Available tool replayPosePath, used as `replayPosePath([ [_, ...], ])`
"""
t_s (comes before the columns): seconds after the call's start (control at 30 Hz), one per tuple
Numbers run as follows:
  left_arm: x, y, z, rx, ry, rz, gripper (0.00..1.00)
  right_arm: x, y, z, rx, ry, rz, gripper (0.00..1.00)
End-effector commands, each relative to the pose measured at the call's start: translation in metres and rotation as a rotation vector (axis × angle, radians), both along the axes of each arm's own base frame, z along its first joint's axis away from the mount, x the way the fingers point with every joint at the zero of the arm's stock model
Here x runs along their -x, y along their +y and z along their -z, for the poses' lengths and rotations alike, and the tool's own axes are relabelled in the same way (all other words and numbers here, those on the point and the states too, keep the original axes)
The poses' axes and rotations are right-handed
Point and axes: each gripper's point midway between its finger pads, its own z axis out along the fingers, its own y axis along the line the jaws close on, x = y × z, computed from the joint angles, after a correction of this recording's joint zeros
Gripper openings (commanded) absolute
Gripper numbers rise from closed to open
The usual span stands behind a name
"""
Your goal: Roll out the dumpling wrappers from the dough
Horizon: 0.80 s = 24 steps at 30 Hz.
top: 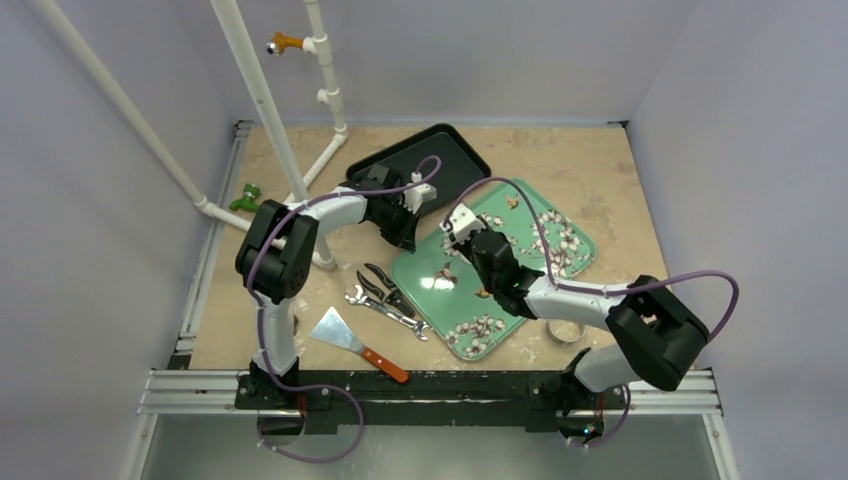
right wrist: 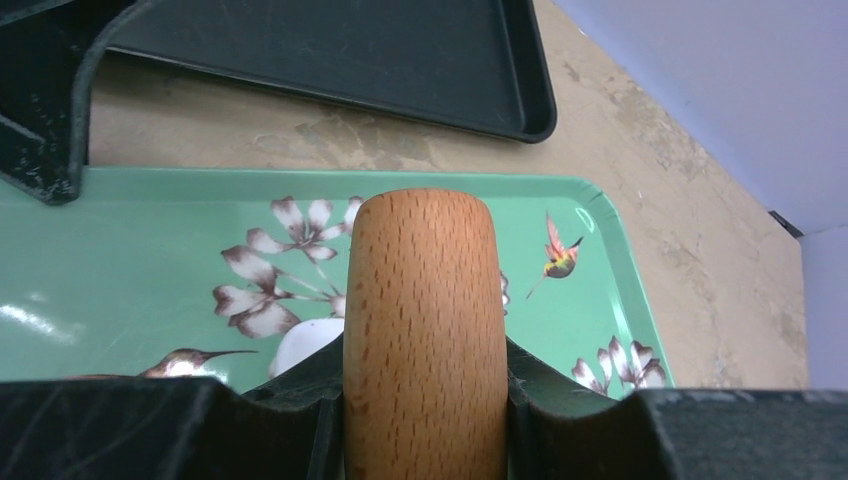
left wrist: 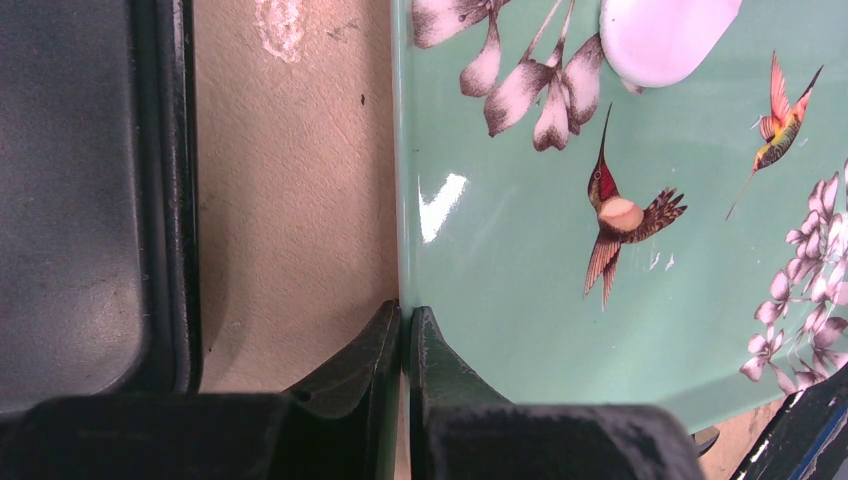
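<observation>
A white dumpling wrapper of dough [left wrist: 665, 35] lies flattened and smooth on the green flowered tray [top: 560, 262]. It shows again just left of the rolling pin in the right wrist view [right wrist: 300, 345], and the right arm hides it from above. My right gripper [right wrist: 425, 350] is shut on a wooden rolling pin [right wrist: 425, 290], which is held low over the tray beside the dough. Over the tray's middle, in the top view, is that same right gripper [top: 468, 240]. My left gripper [left wrist: 405, 312] is shut on the tray's left rim [left wrist: 400, 200], one finger on either side.
A black tray [top: 445, 160] lies behind the green one, close to the left gripper [top: 405, 232]. Pliers and a wrench [top: 385, 295] and an orange-handled scraper [top: 355, 342] lie at front left. A metal ring [top: 565, 330] sits by the right arm. White pipes [top: 265, 120] stand at back left.
</observation>
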Motion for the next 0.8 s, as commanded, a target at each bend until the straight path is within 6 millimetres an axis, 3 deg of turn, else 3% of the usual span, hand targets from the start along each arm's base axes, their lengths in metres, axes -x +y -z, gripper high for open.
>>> replayPosePath([
  [0.0, -0.009, 0.007, -0.001, -0.001, -0.018, -0.009, 0.0, 0.016, -0.066, 0.063, 0.188, 0.187, 0.164, 0.0],
  [0.33, -0.009, 0.007, -0.001, -0.002, -0.018, -0.01, 0.0, 0.005, -0.071, 0.052, 0.175, 0.175, 0.19, 0.0],
  [0.5, -0.009, 0.006, -0.001, -0.002, -0.018, -0.009, 0.0, -0.006, -0.064, -0.005, 0.111, 0.09, 0.212, 0.0],
  [0.63, -0.009, 0.007, -0.002, -0.002, -0.021, -0.008, 0.0, -0.003, -0.035, -0.049, 0.017, 0.008, 0.123, 0.0],
  [0.77, -0.009, 0.007, -0.001, -0.003, -0.019, -0.008, 0.0, 0.008, 0.013, -0.055, -0.108, 0.015, -0.037, 0.0],
])
